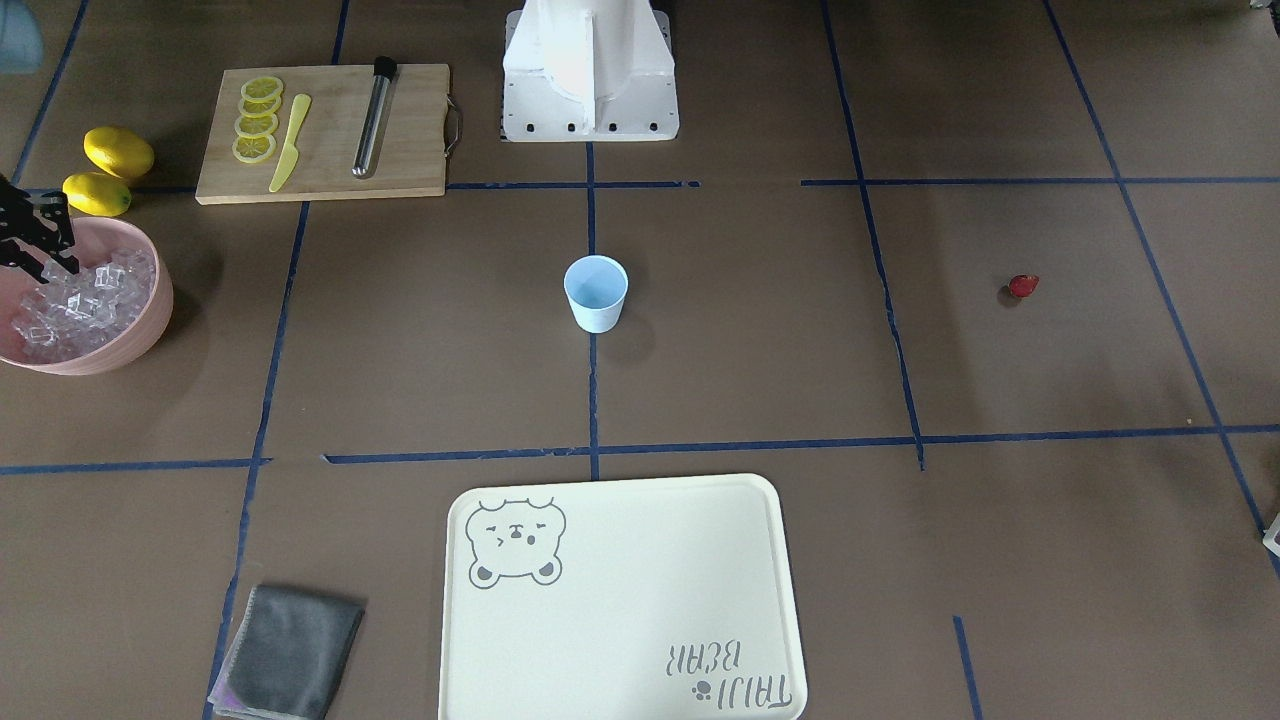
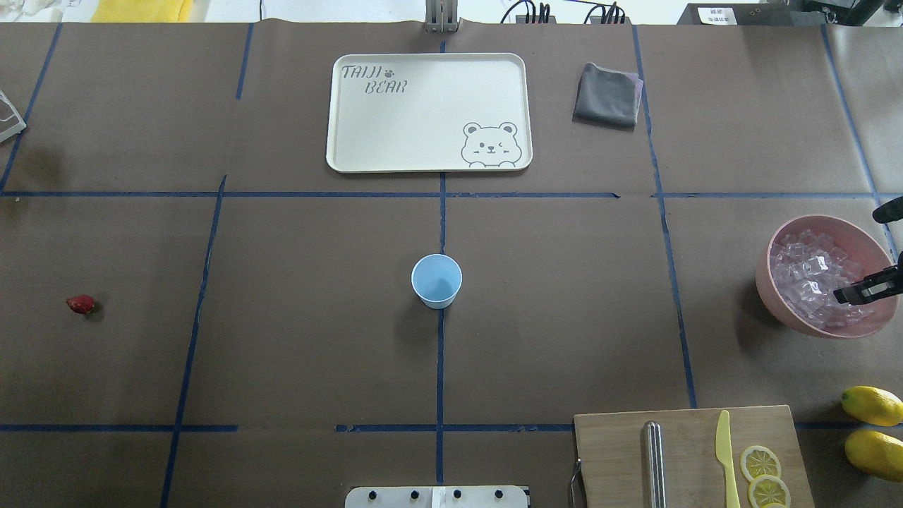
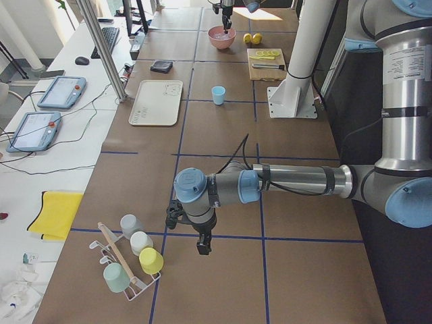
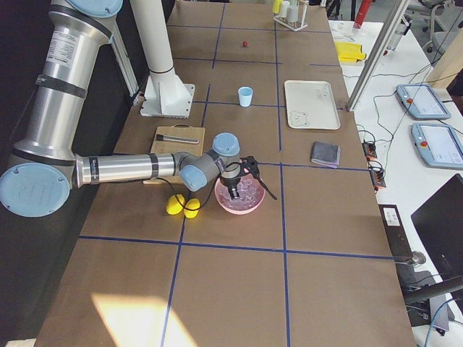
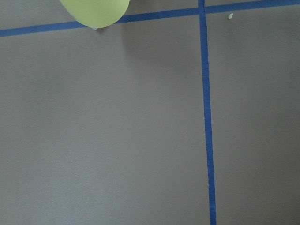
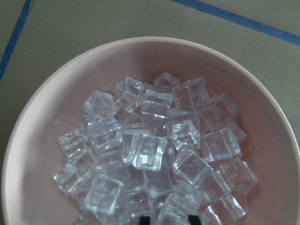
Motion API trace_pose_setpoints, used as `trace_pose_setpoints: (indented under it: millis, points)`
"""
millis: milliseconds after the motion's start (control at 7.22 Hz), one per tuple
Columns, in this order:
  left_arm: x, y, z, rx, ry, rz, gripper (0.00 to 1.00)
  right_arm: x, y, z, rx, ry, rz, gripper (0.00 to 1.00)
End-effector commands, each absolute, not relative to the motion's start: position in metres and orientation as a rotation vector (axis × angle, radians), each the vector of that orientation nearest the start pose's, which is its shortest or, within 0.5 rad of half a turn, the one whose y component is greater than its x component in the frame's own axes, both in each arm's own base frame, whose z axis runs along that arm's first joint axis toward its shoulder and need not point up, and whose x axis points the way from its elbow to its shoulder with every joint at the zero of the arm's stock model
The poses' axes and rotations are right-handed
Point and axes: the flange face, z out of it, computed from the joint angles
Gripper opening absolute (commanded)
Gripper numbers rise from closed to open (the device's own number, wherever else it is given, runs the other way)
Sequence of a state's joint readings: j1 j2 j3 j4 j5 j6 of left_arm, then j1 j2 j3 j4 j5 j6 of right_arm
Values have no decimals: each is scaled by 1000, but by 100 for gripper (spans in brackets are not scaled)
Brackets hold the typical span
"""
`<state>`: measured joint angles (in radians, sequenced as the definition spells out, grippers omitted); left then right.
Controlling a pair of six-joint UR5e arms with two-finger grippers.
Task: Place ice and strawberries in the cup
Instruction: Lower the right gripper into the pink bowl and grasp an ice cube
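The right hand (image 1: 50,265) hangs tips-down over a large round pink bowl (image 6: 42,108). Its black fingers are partly closed, and their ends reach in among the ice (image 6: 150,150). A cube most likely sits between them. The ice is a heap of small clear, glassy cubes with rounded edges, piled loosely directly beneath the hand and filling the smooth bowl's bottom.

Away from this hand, toward the robot's left and well apart, a small light blue plastic cup (image 2: 437,281) stands upright on the brown paper-covered worktop (image 2: 282,317). It is tapered, has no handle, and its open mouth faces up; it looks empty. Carrying a cube there would mean a long sideways move, then a drop straight down into the mouth.

Farther the same way, well beyond the cup, lies one small dark red strawberry (image 2: 80,304), too small to tell which way it points.

The left hand (image 3: 202,246) hangs low over the worktop's far left end; whether its fingers are apart or together cannot be told. That arm looks the nearer one to the berry.
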<state>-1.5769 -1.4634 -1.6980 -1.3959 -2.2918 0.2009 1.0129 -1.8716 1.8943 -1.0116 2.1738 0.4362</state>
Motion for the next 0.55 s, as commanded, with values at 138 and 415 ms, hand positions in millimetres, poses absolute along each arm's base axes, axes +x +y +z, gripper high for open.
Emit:
trace_pose_setpoints:
  millis: [138,415]
  points:
    - [-70,-433,667,-73,731,130,100,-66,-383,526,288,-911,-153,2]
    - [-70,-433,667,-74,732,130,100,-43,-386,511,295,-978,-119,0]
